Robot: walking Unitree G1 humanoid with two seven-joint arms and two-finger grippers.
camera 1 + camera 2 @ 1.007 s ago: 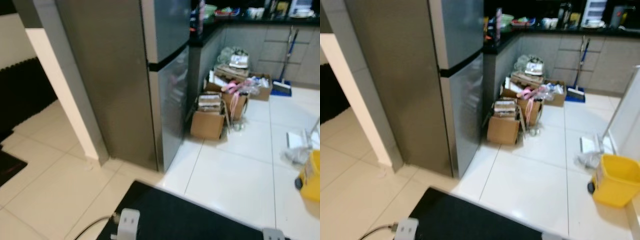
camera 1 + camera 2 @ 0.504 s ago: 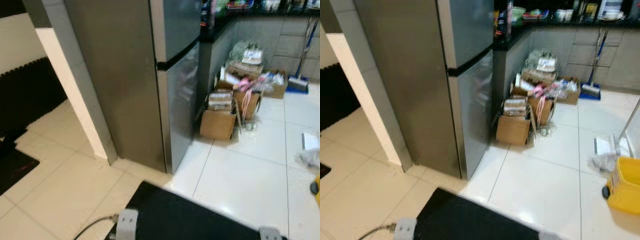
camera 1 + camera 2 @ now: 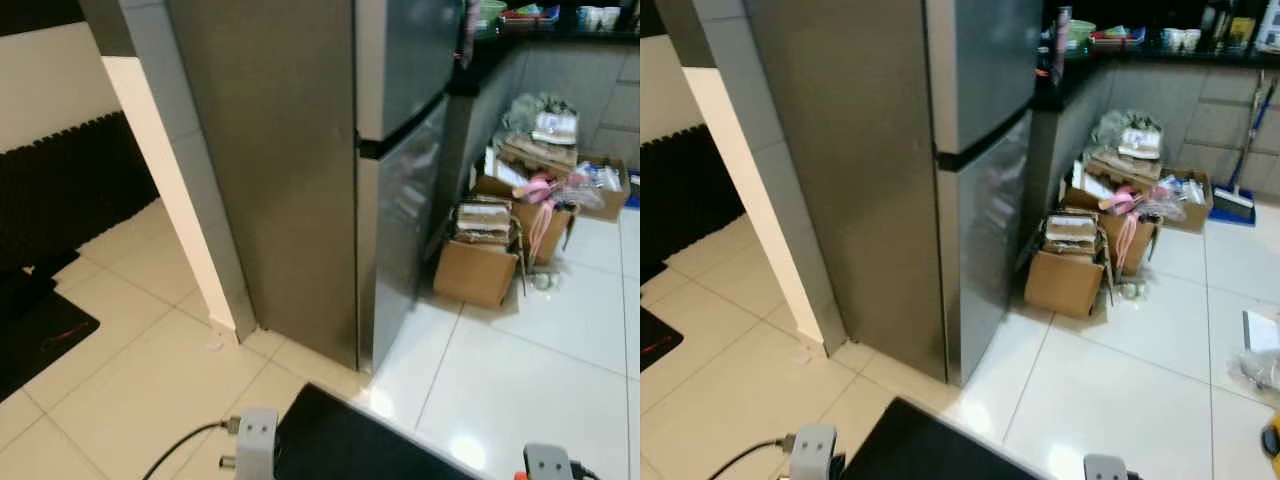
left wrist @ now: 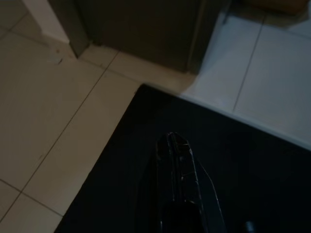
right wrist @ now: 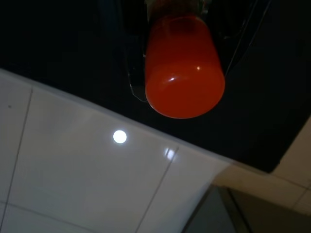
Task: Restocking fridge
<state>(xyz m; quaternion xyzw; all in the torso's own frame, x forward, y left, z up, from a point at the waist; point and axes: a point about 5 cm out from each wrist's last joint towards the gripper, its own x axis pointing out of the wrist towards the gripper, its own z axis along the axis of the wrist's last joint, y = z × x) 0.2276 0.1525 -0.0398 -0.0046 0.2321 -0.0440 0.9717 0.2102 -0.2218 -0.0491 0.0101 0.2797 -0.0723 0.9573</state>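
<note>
We find the two-door grey fridge (image 3: 930, 160) shut, standing on the tiled floor (image 3: 1110, 360) beside cardboard boxes (image 3: 1068, 270) of clutter. The right claw (image 5: 177, 29) is clenched on an orange bottle (image 5: 182, 68) above a black mat (image 3: 350, 445). The left claw (image 4: 177, 150) hangs over the mat, fingers pressed together.

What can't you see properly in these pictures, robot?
- Inside the fridge: both doors are shut in the eye views.
- Orange bottle in the right gripper: the right wrist view shows just its rounded end; any label is hidden.
- Items on the counter: too small and blurred.
- Cardboard boxes: contents are a blurred jumble.
- Left gripper: dark against the black mat.
</note>
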